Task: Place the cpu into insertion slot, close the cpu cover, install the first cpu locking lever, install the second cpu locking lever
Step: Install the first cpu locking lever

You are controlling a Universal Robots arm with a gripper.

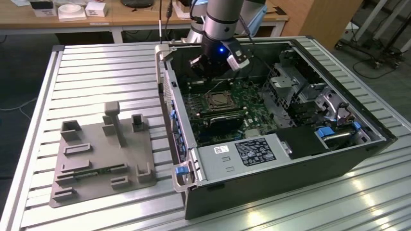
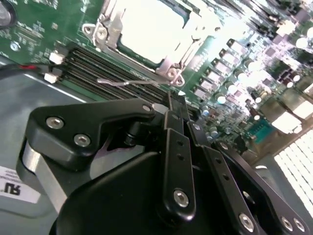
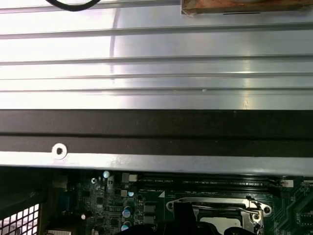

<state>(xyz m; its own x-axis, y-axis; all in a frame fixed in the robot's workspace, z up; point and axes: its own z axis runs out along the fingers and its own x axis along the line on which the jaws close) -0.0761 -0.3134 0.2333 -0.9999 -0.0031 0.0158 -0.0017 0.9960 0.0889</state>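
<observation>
Seated in its socket on the motherboard [image 1: 255, 107] of an open computer case [image 1: 289, 175]: the cpu [image 2: 149, 24], with the cpu cover [image 2: 164, 62] lying flat around it. Poised just beside the socket, the gripper [image 2: 177, 104], jaws pressed together on nothing. Underneath, a ribbed metal tabletop [image 1: 96, 72].

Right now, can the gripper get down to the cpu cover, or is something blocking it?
Probably yes: the gripper hangs inside the open case close above the cpu cover, nothing standing between them.
</observation>
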